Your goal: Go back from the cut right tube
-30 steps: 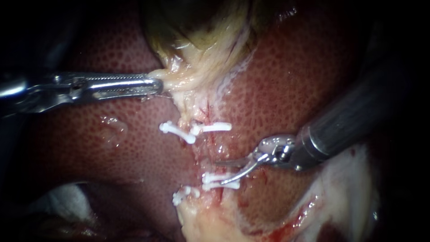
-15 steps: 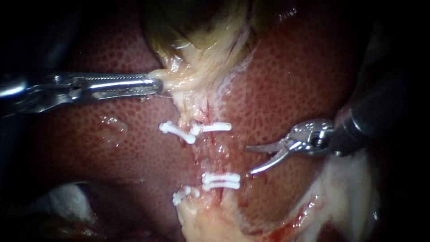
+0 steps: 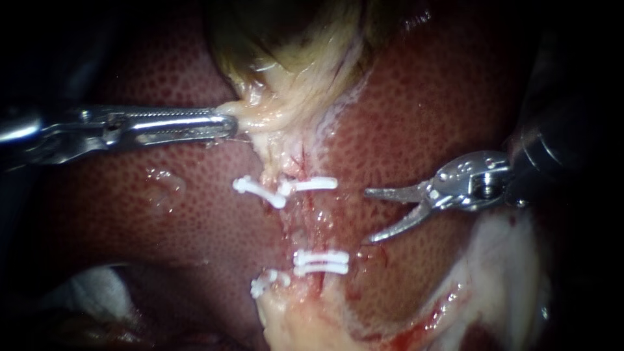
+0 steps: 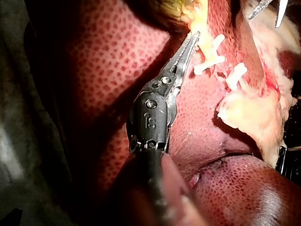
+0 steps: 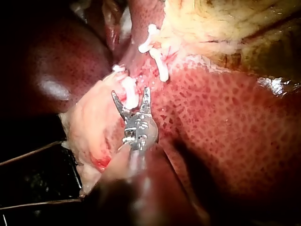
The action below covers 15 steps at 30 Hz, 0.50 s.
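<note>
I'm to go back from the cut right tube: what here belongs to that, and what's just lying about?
In the job:
right instrument, open
right tube's clips

Just there:
left instrument, shut on gallbladder
left tube's clips
liver

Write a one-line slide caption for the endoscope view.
Right instrument, jaws open, lies over the liver beside the white clips; left instrument grips pale tissue by the gallbladder.

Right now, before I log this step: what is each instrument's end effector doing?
Left instrument: jaws shut on pale tissue at the gallbladder's lower end.
Right instrument: jaws open, holding nothing, apart from the clips.
</note>
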Motion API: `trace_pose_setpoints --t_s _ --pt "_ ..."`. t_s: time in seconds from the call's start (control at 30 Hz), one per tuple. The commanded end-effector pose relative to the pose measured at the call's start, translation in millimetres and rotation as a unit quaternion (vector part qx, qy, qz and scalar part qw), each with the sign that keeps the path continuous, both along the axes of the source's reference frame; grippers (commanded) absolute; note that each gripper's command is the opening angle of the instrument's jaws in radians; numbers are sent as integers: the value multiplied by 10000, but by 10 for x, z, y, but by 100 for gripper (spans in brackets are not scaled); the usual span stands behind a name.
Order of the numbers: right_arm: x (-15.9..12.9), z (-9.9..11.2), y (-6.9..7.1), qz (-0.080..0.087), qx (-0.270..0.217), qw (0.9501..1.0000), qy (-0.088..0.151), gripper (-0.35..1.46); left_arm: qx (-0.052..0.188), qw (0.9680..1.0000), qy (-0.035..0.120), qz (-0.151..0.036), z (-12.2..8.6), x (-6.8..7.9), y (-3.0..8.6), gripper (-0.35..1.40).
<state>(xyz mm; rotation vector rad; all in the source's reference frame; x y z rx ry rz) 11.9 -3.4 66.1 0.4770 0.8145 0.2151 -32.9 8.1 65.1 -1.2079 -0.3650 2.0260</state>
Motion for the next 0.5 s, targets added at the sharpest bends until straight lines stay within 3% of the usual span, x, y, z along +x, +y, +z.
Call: trace_pose_setpoints --t_s 0.03,0.23,0.5 --pt "-2 1 0 -10 -14 10000 -9 143 -5 10000 4 -3 2 -1 0 -35" --pt "-9 2 2 27 -41 10000 -63 143 -65 10000 27 -42 20 -14 -8 -35" --pt "-14 1 3 14 -46 10000 -63 143 7 9998 80 200 61 -47 -27 -35"
